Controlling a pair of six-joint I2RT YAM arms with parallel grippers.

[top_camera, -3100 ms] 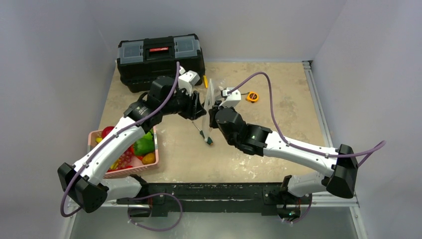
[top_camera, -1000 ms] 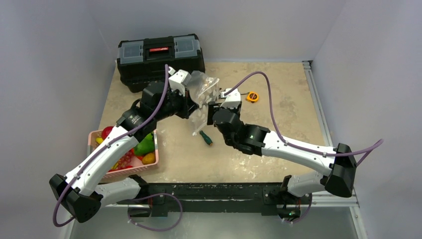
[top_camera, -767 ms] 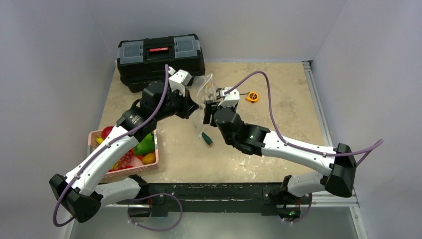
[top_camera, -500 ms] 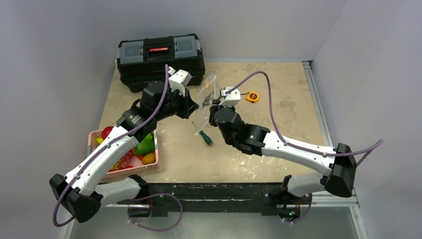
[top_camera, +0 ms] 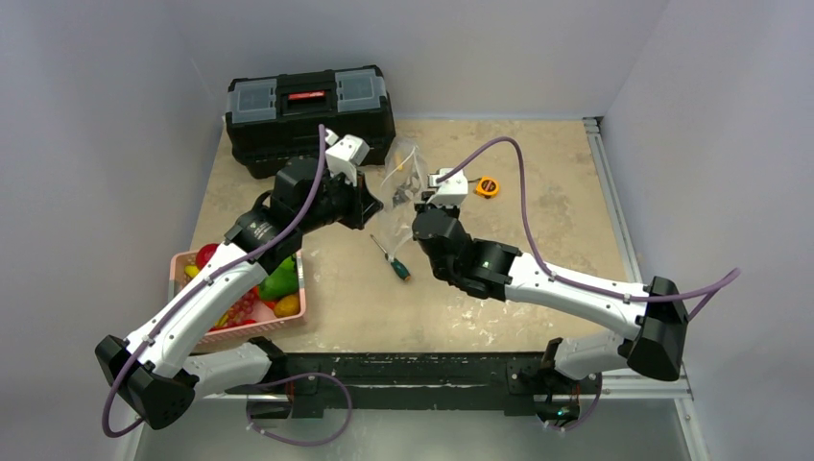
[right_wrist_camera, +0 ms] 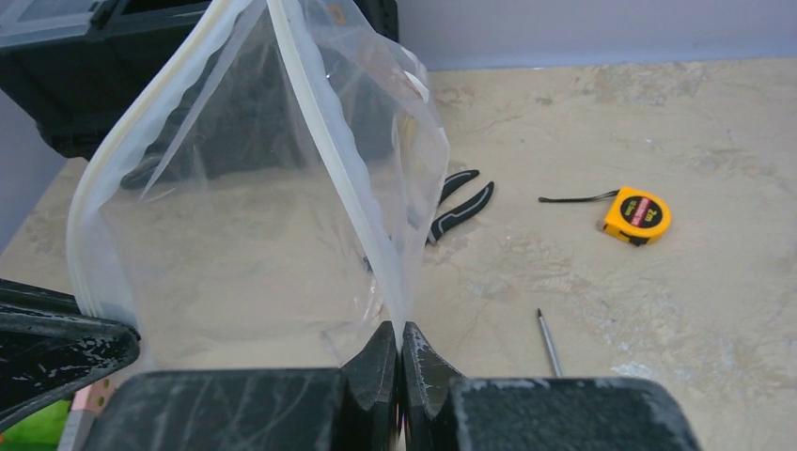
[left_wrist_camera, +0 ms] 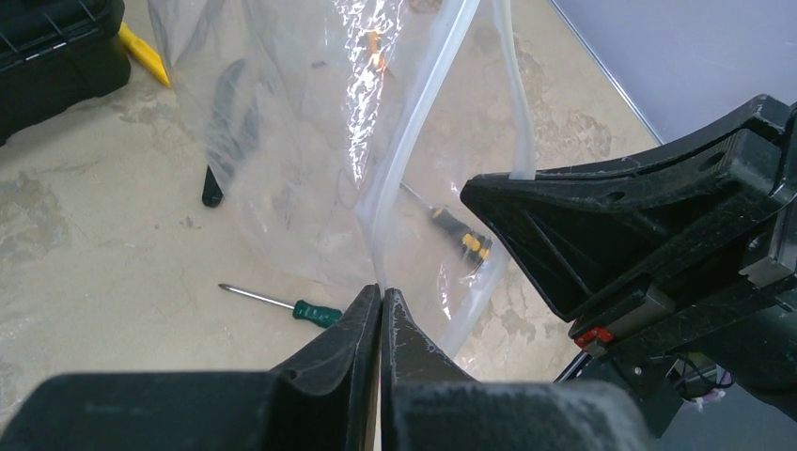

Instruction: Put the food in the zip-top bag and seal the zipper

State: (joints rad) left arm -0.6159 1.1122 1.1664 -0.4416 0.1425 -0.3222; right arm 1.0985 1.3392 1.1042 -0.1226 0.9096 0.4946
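Observation:
The clear zip-top bag (top_camera: pixel 399 184) hangs above the table between my two grippers. My left gripper (top_camera: pixel 376 204) is shut on one lip of its mouth, and in the left wrist view (left_wrist_camera: pixel 381 293) the whitish zipper (left_wrist_camera: pixel 414 139) runs up from its tips. My right gripper (top_camera: pixel 419 198) is shut on the other lip (right_wrist_camera: pixel 401 329), with the zipper (right_wrist_camera: pixel 324 141) rising from it. The bag (right_wrist_camera: pixel 235 235) looks empty and its mouth is parted. The food (top_camera: pixel 277 282) lies in the pink basket (top_camera: pixel 299 309) at the near left.
A black toolbox (top_camera: pixel 309 101) stands at the back left. A green-handled screwdriver (top_camera: pixel 395 264) lies below the bag, also in the left wrist view (left_wrist_camera: pixel 305 310). A yellow tape measure (right_wrist_camera: pixel 637 214), black pliers (right_wrist_camera: pixel 461 202) and a yellow-black screwdriver (left_wrist_camera: pixel 461 230) lie near the bag.
The bag has twisted and swung between the grippers. My right gripper has drawn slightly right and the left slightly left, so the two lips stand further apart. The left has closed, and both are now shut on the bag.

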